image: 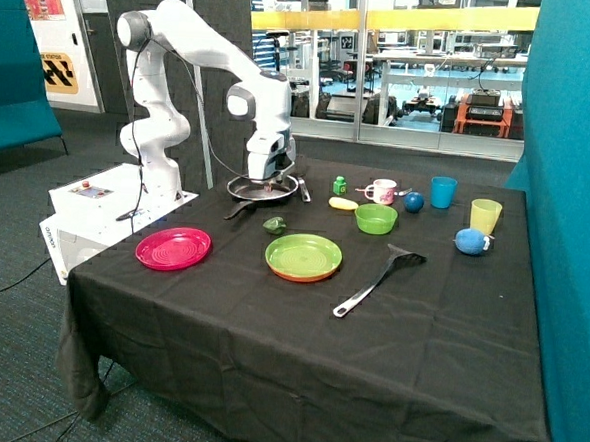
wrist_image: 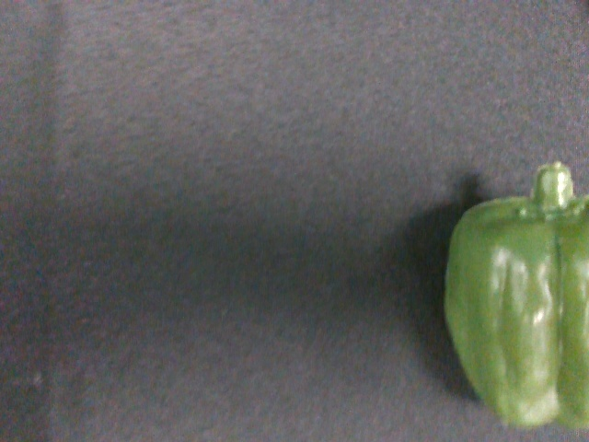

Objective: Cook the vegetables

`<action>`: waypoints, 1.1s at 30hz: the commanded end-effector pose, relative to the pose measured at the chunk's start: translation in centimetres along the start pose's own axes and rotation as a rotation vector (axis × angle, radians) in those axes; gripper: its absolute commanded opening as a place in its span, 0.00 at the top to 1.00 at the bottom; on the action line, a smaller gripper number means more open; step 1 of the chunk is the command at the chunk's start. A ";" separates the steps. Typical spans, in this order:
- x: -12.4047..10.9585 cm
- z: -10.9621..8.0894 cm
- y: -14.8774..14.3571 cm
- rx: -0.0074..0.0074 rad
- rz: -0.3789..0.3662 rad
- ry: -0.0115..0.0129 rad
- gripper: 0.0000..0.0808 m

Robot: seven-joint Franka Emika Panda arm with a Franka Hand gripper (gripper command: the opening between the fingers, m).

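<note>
The green pepper lay on the black surface between the pan and the green plate; the yellow vegetable lay beside the green bowl. Neither was in the pan. The gripper hung over the black surface, the pepper just beyond the pan's near rim; its opening could not be told.

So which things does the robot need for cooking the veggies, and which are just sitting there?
For the job:
green pepper
yellow vegetable
frying pan
hand, over the black surface by the pepper

Just lying about:
red plate
green plate
green bowl
spatula
pink mug
blue cup
</note>
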State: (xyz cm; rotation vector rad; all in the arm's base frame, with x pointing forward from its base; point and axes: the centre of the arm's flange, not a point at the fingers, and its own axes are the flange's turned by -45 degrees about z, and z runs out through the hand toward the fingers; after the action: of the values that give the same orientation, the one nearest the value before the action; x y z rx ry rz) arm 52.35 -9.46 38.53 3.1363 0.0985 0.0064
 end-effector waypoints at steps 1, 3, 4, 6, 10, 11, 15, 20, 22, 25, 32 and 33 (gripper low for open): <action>1.5 1.8 1.1 0.0039 0.010 -0.0040 0.18; 1.7 2.0 1.2 0.0039 0.007 -0.0040 0.16; 1.8 2.2 1.3 0.0039 0.004 -0.0040 0.16; 1.9 2.5 1.3 0.0039 0.002 -0.0039 0.16; 1.8 3.1 1.5 0.0039 0.001 -0.0039 0.15; 1.7 3.3 1.5 0.0039 0.002 -0.0039 0.15; 1.1 4.1 1.8 0.0039 0.007 -0.0040 0.16; 0.6 4.8 2.2 0.0039 0.012 -0.0040 0.18; 0.5 5.0 2.4 0.0039 0.015 -0.0040 0.18; 0.5 5.3 2.7 0.0039 0.025 -0.0040 0.19; 0.4 6.4 3.3 0.0038 0.037 -0.0040 0.22; 0.5 6.5 3.3 0.0038 0.033 -0.0040 0.22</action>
State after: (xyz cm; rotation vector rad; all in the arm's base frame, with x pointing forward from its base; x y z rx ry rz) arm 53.34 -12.16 33.40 3.1398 0.0585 -0.0089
